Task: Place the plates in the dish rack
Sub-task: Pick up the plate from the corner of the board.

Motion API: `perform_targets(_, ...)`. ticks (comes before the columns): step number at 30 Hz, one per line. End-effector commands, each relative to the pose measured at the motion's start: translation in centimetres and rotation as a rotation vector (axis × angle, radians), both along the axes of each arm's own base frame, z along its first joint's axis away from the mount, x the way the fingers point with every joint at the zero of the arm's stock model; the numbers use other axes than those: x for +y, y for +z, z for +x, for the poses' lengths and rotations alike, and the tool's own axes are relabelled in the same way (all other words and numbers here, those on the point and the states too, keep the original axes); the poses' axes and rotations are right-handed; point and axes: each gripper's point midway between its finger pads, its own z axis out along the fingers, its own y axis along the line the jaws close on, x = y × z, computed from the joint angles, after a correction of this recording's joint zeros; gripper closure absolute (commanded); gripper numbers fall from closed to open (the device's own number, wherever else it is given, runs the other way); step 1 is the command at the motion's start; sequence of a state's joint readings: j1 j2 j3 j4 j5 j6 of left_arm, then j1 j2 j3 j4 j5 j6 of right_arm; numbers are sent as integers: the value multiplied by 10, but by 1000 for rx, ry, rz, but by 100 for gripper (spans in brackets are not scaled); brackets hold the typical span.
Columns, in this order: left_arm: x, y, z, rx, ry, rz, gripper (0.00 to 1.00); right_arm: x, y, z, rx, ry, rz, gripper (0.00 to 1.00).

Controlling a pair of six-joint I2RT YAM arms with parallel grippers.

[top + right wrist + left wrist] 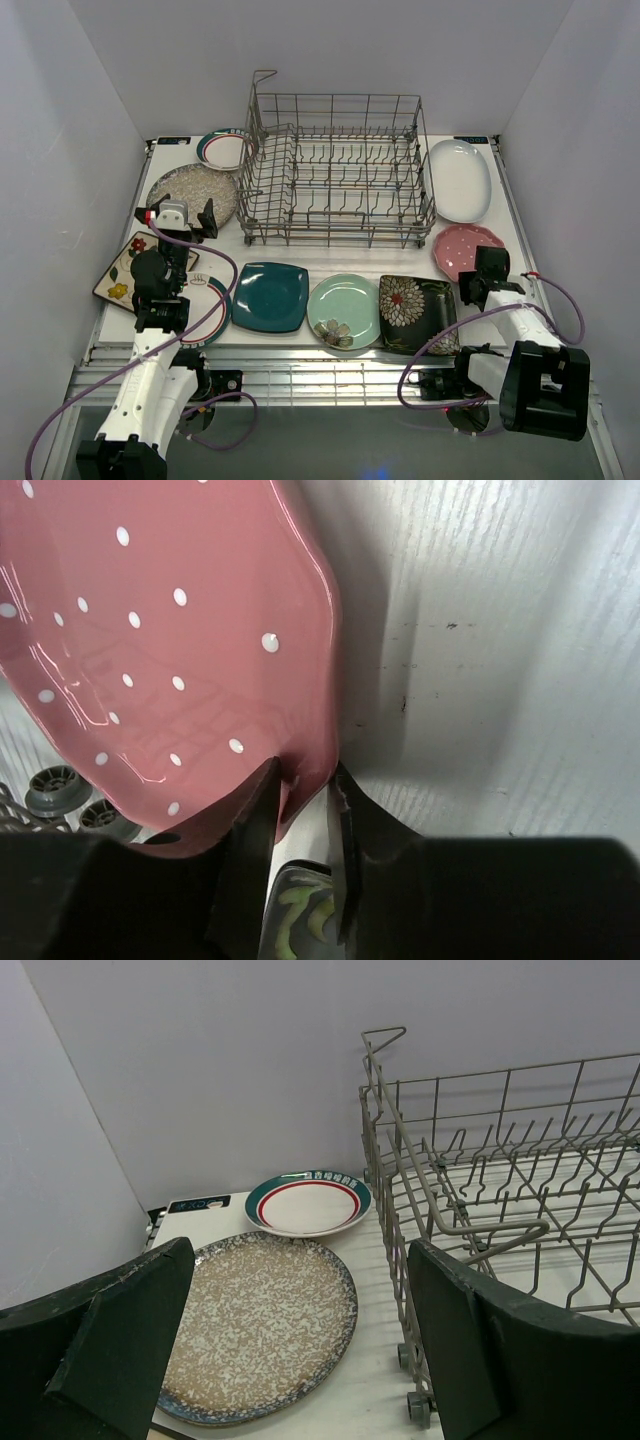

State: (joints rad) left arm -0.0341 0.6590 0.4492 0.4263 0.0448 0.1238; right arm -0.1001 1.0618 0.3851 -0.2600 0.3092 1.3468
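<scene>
White desk (330,256) carries rack (335,170) at centre rear, with plates (270,297) lying flat around it. Right tool (305,780) is closing on rim of pink plate (465,248), right of rack. Left tool (187,222), jaws wide apart, is above speckled plate (190,190), left of rack.

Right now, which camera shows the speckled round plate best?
The left wrist view: the speckled plate fills the foreground between the open fingers of the left gripper, pattern clear. The top external view shows it small, its near edge under that gripper. The right wrist view misses it.
</scene>
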Motion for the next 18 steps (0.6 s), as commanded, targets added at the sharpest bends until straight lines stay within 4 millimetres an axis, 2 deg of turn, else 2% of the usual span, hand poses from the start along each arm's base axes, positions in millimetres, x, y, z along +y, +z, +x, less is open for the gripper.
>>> perform_targets(1, 1, 4, 0, -11, 5, 3, 2, 6, -5, 0, 34, 42, 23, 69)
perform_targets(2, 1, 4, -1, -14, 5, 2, 2, 6, -4, 1, 34, 43, 27, 81)
perform_targets(4, 1, 4, 0, -12, 7, 4, 2, 8, -2, 1, 23, 43, 32, 92)
perform_targets(9, 1, 5, -1, -15, 5, 2, 2, 1, 8, -3, -21, 21, -2, 92)
perform_targets(11, 1, 5, -1, -14, 5, 2, 2, -5, 10, -13, 2, -17, -28, 92)
perform_targets(18, 1, 4, 0, -9, 6, 2, 2, -21, 40, -21, -70, -77, -105, 92)
